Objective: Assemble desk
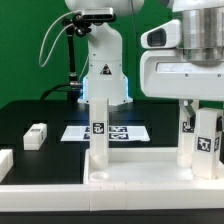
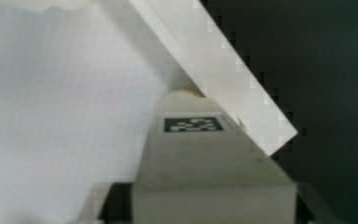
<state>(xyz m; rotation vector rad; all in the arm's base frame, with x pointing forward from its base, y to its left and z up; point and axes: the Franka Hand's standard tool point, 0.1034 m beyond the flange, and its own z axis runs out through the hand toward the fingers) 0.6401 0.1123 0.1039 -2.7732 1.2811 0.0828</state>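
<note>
The desk slab [image 1: 120, 180] lies across the front of the exterior view, with two white leg posts standing on it. One post [image 1: 100, 135] stands mid-left and one [image 1: 186, 135] at the right. My gripper [image 1: 205, 108] holds a third post [image 1: 208, 145]. In the wrist view this tagged post [image 2: 202, 160] fills the gap between the dark fingers [image 2: 123, 203], and the gripper [image 2: 208, 205] is shut on it. The slab's pale face [image 2: 69, 100] and raised rim [image 2: 220, 70] lie beside the post.
A loose leg post [image 1: 36, 136] lies on the black table [image 1: 50, 115] at the exterior view's left. The marker board [image 1: 112, 132] lies flat behind the slab. The arm's white base [image 1: 105, 70] stands at the back, and a white rail end [image 1: 5, 160] sits at the far left.
</note>
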